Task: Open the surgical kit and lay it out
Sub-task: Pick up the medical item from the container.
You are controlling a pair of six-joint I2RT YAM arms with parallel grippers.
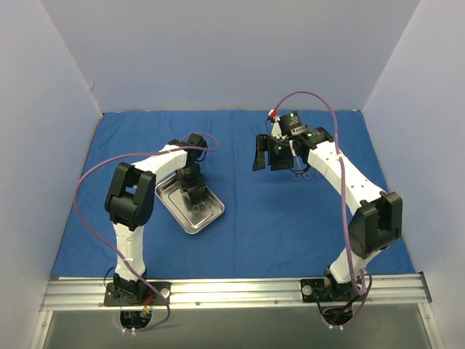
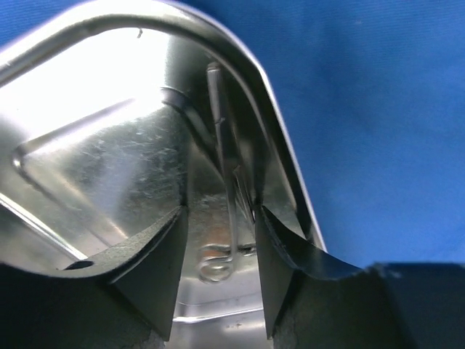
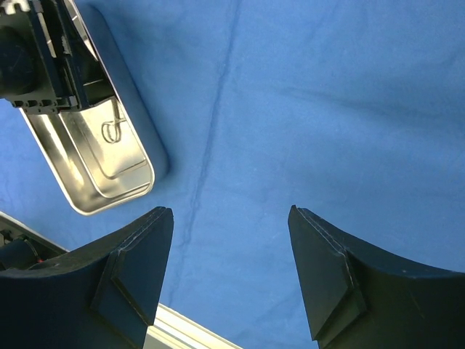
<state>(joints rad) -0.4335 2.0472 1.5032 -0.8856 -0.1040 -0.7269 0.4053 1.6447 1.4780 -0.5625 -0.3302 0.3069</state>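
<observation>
Overhead view. Blue cloth wrap spread flat; steel tray set askew (left of centre), left gripper lowered into it; right gripper, fingers parted, near scissor-like instruments.

In the top view, even, diffuse light is cast from above. Only soft, faint shadows are seen beneath the arms, and the blue cloth wrap is rendered sharply. A mild sheen is shown on the steel tray.

In the left wrist view the tray is blown out to white glare at 10 o'clock. The fingers of the left gripper, at 6 o'clock, are rendered dark and out of focus, and the thin instrument is only softly resolved.

In the right wrist view the cloth is lit evenly and appears brightest toward 1 o'clock, its creases marked by faint shading. The fingers of the right gripper, at 7 and 5 o'clock, are left in near-black silhouette.
</observation>
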